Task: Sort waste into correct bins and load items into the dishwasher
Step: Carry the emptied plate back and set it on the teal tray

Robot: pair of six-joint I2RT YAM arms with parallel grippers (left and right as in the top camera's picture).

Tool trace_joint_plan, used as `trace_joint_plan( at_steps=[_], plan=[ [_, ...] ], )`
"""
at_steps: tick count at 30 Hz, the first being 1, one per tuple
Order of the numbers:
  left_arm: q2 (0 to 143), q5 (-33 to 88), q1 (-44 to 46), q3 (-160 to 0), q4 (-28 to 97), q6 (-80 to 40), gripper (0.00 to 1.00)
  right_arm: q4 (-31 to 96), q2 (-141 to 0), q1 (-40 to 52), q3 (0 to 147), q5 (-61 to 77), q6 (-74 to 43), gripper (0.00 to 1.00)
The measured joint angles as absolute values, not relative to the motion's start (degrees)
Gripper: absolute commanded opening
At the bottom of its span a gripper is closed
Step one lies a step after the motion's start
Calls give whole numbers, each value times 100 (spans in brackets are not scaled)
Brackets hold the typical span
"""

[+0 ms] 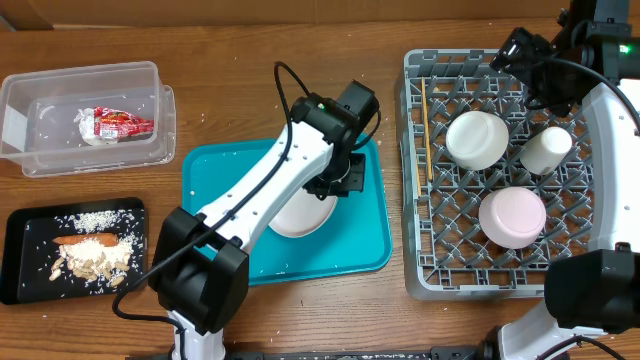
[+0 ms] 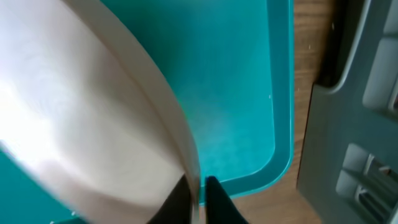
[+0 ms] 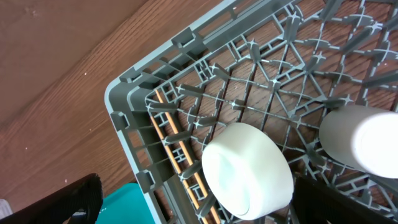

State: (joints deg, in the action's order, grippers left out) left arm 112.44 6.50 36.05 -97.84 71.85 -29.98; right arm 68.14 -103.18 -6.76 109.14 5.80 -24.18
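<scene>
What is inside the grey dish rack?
The rack holds a white bowl, a pink bowl, a small cup and chopsticks. The right arm covers its right side; anything under the bowls is hidden.

Left arm (image 1: 262, 190) covers most of the white plate (image 1: 305, 214) (rim blurred in left wrist view); small cup (image 3: 364, 138) cropped by right wrist view's edge.

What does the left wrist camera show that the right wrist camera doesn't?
Left wrist only: the left gripper pinching the rim of the white plate, which is held above the teal tray. Right wrist only: the chopsticks along the edge of the grey rack, an upside-down bowl and the cup. Both: a corner of the teal tray, part of the grey rack, and the wooden table.
</scene>
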Motion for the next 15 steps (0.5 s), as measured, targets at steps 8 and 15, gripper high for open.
trace_joint_plan(
  at_steps=[8, 15],
  plan=[
    [11244, 674, 3618, -9784, 7288, -3094, 52, 6814, -10318, -676, 10914, 580, -2416, 100],
    [11253, -174, 3511, -10204, 7950, -3116, 56, 6814, -10318, -676, 10914, 580, -2418, 100]
  ],
)
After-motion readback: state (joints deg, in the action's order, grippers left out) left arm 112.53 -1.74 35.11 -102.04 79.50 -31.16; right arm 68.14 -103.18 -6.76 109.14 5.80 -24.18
